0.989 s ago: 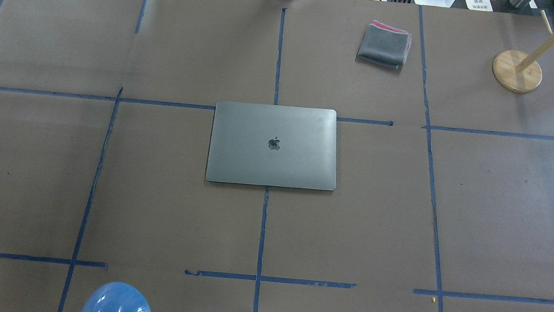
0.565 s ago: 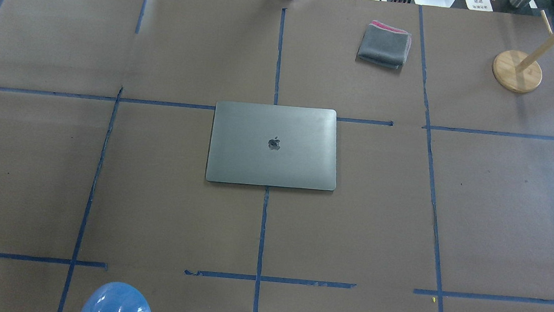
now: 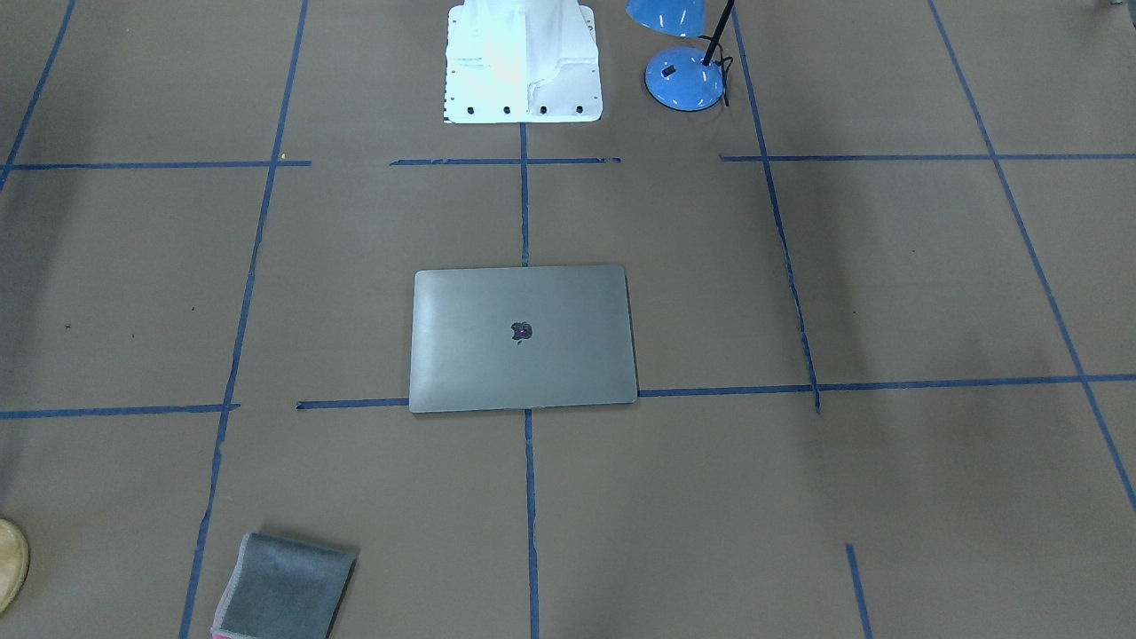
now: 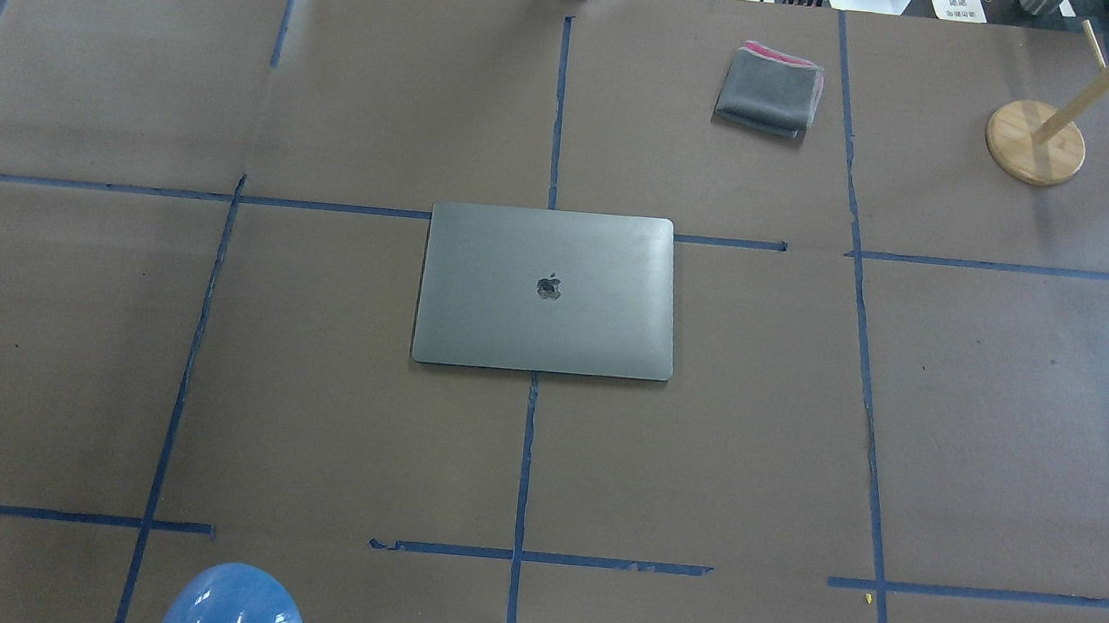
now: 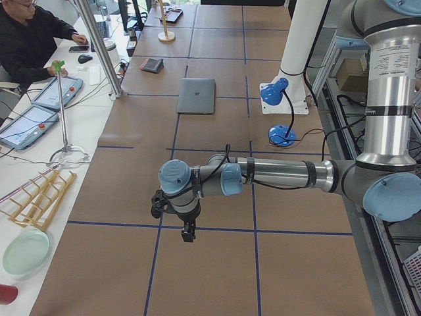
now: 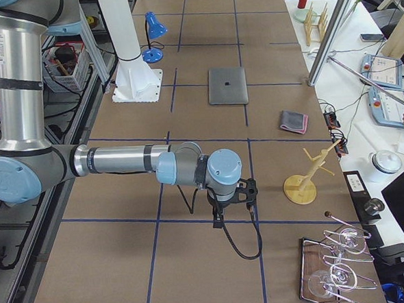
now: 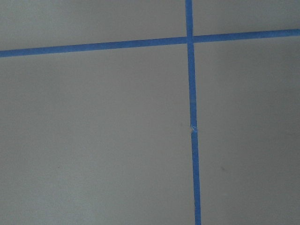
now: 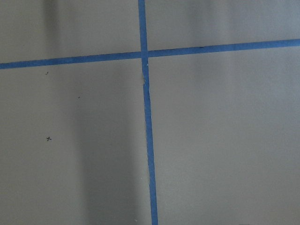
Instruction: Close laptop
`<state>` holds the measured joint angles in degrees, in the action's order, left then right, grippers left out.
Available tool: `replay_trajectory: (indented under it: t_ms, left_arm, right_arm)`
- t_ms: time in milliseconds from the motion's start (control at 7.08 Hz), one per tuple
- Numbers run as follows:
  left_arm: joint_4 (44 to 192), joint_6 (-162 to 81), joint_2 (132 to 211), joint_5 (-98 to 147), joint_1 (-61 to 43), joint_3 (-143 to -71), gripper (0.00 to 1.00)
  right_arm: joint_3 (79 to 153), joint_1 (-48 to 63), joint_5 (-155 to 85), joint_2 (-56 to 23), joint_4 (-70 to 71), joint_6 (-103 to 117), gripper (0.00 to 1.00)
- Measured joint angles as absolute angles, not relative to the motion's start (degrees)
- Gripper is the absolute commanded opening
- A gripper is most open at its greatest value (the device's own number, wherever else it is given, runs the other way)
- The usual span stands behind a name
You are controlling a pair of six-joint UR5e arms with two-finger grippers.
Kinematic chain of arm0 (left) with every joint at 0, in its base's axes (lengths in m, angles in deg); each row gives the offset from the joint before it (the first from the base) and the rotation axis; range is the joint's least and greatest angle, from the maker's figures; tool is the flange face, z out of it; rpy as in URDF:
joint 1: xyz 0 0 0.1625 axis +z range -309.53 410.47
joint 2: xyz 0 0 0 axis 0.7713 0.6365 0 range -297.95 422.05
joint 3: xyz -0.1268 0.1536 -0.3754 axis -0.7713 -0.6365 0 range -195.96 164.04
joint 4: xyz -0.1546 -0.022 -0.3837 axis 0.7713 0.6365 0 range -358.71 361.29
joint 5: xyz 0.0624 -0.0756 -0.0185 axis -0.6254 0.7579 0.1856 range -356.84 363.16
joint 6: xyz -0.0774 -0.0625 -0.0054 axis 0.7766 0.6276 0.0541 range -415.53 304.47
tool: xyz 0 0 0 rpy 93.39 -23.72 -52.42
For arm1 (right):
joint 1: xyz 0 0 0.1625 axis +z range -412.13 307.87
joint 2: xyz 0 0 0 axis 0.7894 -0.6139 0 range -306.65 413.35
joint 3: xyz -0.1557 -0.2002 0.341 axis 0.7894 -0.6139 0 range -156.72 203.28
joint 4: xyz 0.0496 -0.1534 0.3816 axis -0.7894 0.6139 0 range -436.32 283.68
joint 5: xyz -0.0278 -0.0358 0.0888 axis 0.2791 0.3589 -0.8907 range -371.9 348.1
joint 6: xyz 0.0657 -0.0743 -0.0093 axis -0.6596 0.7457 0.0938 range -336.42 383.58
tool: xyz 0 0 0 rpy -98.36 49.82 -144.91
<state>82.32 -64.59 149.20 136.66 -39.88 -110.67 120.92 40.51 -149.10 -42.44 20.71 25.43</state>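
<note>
Evidently nothing has moved over the past second: in the overhead view we see the same layout as in the earlier pictures. Starting at the left, our left gripper (image 5: 188, 232) hangs over bare brown paper at its end of the table (image 4: 1005, 441), well away from the work. It shows only in a side view, so we cannot tell how its jaws stand, and we see nothing in them. Next comes the blue lamp (image 4: 232, 610) near the robot's base. The laptop (image 4: 546, 291) lies flat at the table's centre with its lid down and its logo up. Further right sit the folded grey cloth (image 4: 770, 89) and the wooden stand (image 4: 1034, 143), both well apart from it. Our right gripper (image 6: 218, 221) hangs likewise over bare paper at the far right, its jaws again impossible to judge. We take the closing as done, with both arms withdrawn.
</note>
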Motion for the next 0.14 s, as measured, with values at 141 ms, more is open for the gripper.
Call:
replay_trajectory:
  t_ms: [141]
  left_arm:
    - [82.32,-64.59,149.22,136.66,-39.88,-110.64,1.00]
  right_arm:
    - [120.93,40.51,-149.10,-42.44,20.71,25.43,1.00]
